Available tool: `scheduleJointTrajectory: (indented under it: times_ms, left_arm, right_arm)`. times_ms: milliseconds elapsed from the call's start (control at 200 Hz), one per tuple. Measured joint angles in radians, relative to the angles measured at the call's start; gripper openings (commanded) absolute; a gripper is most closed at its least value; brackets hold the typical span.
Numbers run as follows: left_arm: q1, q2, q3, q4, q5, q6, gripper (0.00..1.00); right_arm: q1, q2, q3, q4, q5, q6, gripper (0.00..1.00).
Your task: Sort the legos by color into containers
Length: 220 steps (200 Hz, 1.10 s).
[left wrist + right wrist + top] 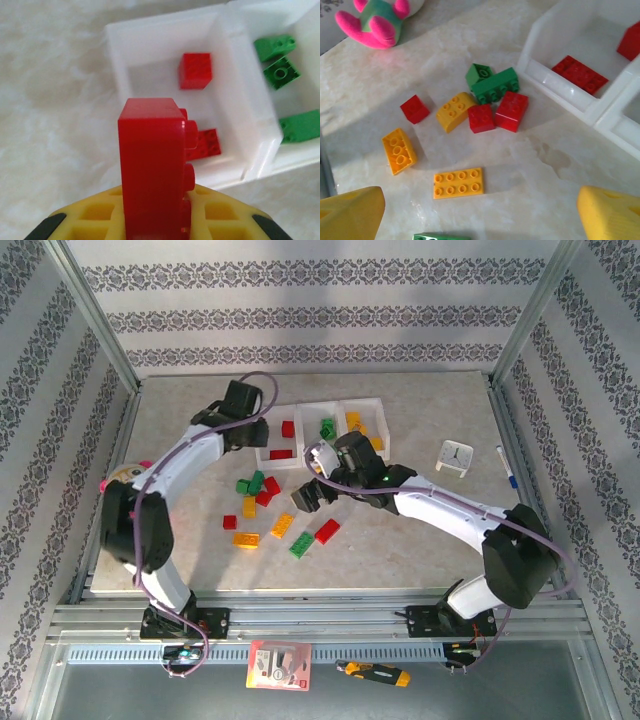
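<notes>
Red brick [150,150] pinched in left gripper [155,222], seemingly near leftmost container [160,24]; right gripper [480,212] wide, empty.

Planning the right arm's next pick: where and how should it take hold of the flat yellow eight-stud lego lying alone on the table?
Grip the yellow eight-stud lego across its long sides, coming straight down. It lies flat, studs up, bare table along both long edges. The right gripper likely needs a quarter turn so its fingers straddle the short width.

The marbled table [380,560] bears loose legos [247,539], joined white containers [290,412] and a clock [457,456].
</notes>
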Motion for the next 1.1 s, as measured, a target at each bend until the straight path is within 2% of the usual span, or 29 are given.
scheduleJointTrajectory:
  times_ms: [160,265,445,645,904,1099]
  left_arm:
    - [-0.028,0.165,0.134,-0.004,0.002,-0.001,0.26]
    - [-0.03,0.244,0.187,-0.015,0.005,0.0,0.33]
    - [-0.03,0.277,0.201,-0.022,0.03,0.012,0.72]
    - [-0.03,0.216,0.166,-0.018,0.032,0.01,1.0]
    - [-0.016,-0.091,-0.05,0.027,0.017,-0.028,0.99]
    - [0.079,-0.286,-0.247,0.045,-0.011,-0.08,0.99]
  right_arm:
    - [-0.013,-0.033,-0.022,0.008,0.045,0.011,0.98]
    - [-0.02,-0.048,-0.037,0.013,0.063,0.024,0.98]
    - [-0.026,-0.051,-0.043,0.013,0.072,0.027,0.98]
    - [-0.003,-0.024,-0.009,-0.051,0.084,-0.038,0.98]
    - [0.125,0.119,0.108,-0.159,0.148,-0.162,0.98]
    - [0.192,0.227,0.176,-0.22,0.195,-0.205,0.98]
